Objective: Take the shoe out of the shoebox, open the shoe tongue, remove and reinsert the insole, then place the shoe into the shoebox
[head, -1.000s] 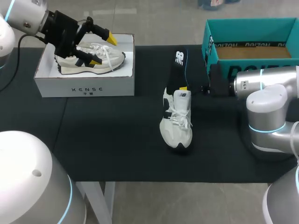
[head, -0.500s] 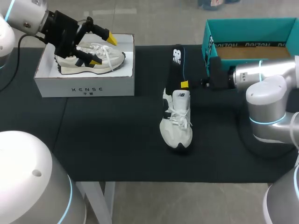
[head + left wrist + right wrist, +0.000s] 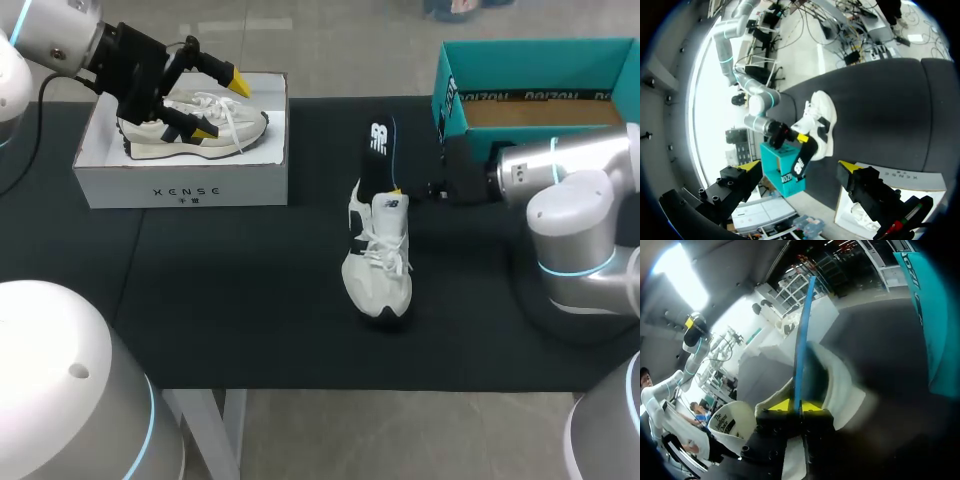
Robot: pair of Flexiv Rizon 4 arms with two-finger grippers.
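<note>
Insole pinched at the shoe's heel, mid-surface

The white shoe (image 3: 376, 262) lies on the dark surface (image 3: 250, 300) between the two boxes. The black insole (image 3: 378, 150) stands out from its heel opening, and the right gripper (image 3: 396, 190) is closed tight on the insole's lower end. Just beside that arm, the teal shoebox (image 3: 540, 48) shows a brown lining inside. Well apart, the white box (image 3: 180, 185) holds a second shoe (image 3: 190, 135); the left gripper (image 3: 220, 108) hangs over it, spread wide, holding nothing.
</note>
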